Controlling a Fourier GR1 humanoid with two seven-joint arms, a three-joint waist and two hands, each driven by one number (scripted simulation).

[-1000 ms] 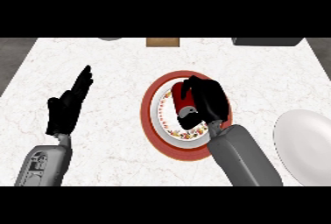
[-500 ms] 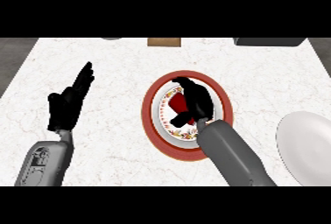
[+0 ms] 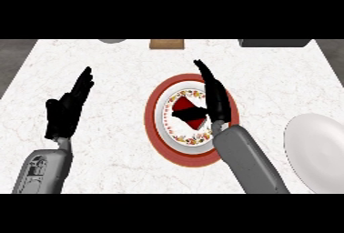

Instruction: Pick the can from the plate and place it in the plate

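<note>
1. Head view: your right hand (image 3: 214, 98) sits over the red-rimmed plate (image 3: 156, 127), at its right side, the forearm coming up from the lower edge.
2. Fingers: straight and extended, pointing away from you. The thumb reaches left across the red can (image 3: 190, 113). The hand touches or flanks the can but nothing is wrapped round it.
3. Can location: lying at the middle of the red-rimmed plate, on the flowered inner ring, partly hidden by the thumb. It reads as a dark red angular shape; you cannot tell from here which way its axis lies.
4. Left hand (image 3: 67, 109): at the left of the counter (image 3: 121, 63), well apart from both plates, fingers straight and up. Resting; takes no part.
5. Target: the red-rimmed plate in the middle, where the can lies. The plain white plate (image 3: 316, 150) is at the right edge, partly cut off by the frame, nothing visible on it.
6. Step, as a judgement: the place, at the release stage. The can is not lifted and not enclosed.
7. Next move calls for: the open hand drawing away rightward, leaving the can lying on the red-rimmed plate.
</note>
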